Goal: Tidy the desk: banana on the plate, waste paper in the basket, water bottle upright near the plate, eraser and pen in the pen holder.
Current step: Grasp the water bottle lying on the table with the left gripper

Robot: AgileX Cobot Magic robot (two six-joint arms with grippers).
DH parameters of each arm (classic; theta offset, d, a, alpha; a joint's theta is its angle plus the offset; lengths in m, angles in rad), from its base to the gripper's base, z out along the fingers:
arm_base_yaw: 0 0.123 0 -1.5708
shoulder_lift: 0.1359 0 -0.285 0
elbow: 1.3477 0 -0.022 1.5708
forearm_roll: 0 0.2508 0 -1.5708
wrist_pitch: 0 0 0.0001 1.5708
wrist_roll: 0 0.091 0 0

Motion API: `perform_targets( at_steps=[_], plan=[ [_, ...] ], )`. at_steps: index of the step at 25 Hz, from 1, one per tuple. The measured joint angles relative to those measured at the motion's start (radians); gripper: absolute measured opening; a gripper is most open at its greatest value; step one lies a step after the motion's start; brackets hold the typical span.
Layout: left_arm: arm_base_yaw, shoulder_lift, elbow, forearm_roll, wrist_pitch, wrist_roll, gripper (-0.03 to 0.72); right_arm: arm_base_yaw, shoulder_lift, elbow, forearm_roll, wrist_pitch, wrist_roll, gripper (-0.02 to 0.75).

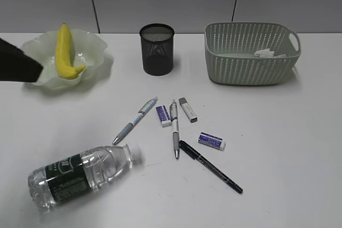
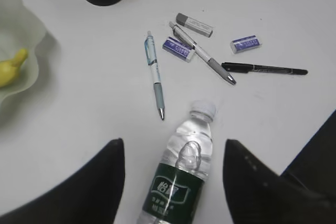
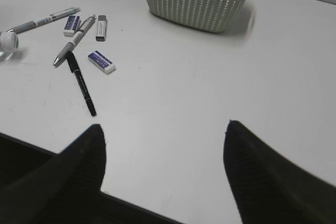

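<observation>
Left end effector [image 2: 173, 182] spread wide above the lying water bottle [image 2: 181, 174], not touching. Right end effector [image 3: 165, 177] also wide, empty. Banana [image 1: 65, 53] on plate [image 1: 93, 44].

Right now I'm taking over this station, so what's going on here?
A two-armed robot is tidying the desk. The banana is on the plate and waste paper is in the basket. The left gripper hangs open over the water bottle, which lies on its side. Pens and erasers lie loose; the right gripper is open, holding nothing.
</observation>
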Motion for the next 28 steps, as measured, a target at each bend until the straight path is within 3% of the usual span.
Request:
perform_targets(
  at_steps=[7, 12, 15, 21, 28],
  plan=[
    [-0.206, 0.372, -0.195, 0.174, 0.024, -0.016, 0.504, 0.0, 0.0, 0.0, -0.003, 0.0, 0.003, 0.552],
    [-0.311, 0.523, -0.216, 0.286, 0.046, -0.09, 0.51, 0.0, 0.0, 0.0, -0.003, 0.0, 0.006, 0.552],
    [-0.327, 0.555, -0.189, 0.293, 0.03, -0.103, 0.519, 0.0, 0.0, 0.0, -0.003, 0.0, 0.006, 0.552],
    [-0.329, 0.586, -0.142, 0.295, -0.064, -0.104, 0.606, 0.0, 0.0, 0.0, -0.006, 0.0, 0.006, 0.552],
    [-0.329, 0.684, -0.141, 0.295, -0.084, -0.106, 0.613, 0.0, 0.0, 0.0, -0.006, 0.0, 0.007, 0.552]
  ],
)
